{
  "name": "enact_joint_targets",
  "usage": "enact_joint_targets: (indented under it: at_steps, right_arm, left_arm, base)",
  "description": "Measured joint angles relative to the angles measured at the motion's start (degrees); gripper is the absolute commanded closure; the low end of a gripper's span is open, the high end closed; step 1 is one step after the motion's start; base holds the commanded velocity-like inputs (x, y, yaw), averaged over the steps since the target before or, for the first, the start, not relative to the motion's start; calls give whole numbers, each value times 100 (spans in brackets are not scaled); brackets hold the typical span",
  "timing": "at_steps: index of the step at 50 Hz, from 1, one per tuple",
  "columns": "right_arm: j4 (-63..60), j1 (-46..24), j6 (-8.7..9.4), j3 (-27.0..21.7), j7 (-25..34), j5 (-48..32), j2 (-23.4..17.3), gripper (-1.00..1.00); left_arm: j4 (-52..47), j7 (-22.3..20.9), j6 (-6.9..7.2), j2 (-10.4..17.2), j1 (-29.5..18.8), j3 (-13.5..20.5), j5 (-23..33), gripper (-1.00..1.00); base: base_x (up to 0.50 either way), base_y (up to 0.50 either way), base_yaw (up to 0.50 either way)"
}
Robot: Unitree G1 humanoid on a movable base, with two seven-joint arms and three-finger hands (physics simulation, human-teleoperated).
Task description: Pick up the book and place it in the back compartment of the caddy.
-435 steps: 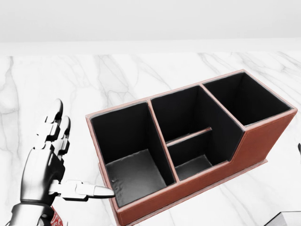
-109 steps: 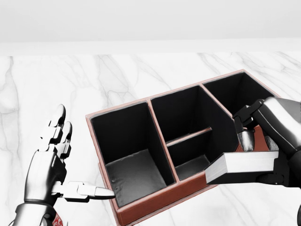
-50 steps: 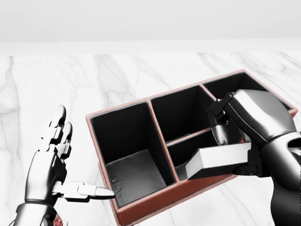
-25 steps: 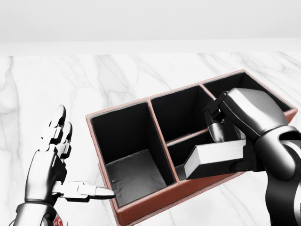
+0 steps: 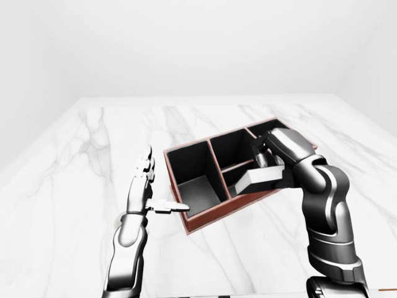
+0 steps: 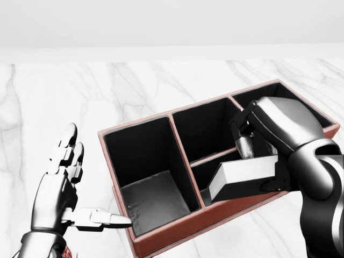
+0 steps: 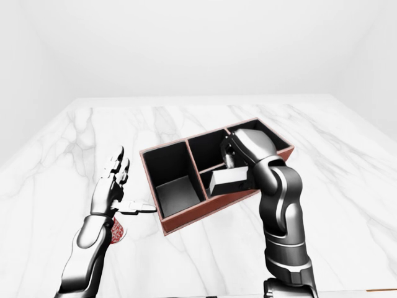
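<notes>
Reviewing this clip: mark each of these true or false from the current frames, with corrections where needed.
1. The right robot hand holds the book. True.
2. The book already lies at the bottom of a caddy compartment. False: it is held above the caddy, over the small lower section of the middle compartment.
3. The left robot hand is closed around the caddy's wall. False: its fingers are spread open, and only its thumb points toward the caddy's left corner.
4. The caddy sits on a white marble table. True.
5. The leftmost compartment in the head view holds pens. False: it shows only its dark bare floor.
</notes>
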Motion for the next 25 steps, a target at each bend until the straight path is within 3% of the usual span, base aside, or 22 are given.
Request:
enact_joint_targets:
  at_steps: [25]
  right_arm:
    - [41, -145, 0, 46, 0, 4, 12, 100]
  left_arm:
    - [173, 23, 0, 1, -22, -10, 30, -100]
  base:
    - [0, 0, 0]
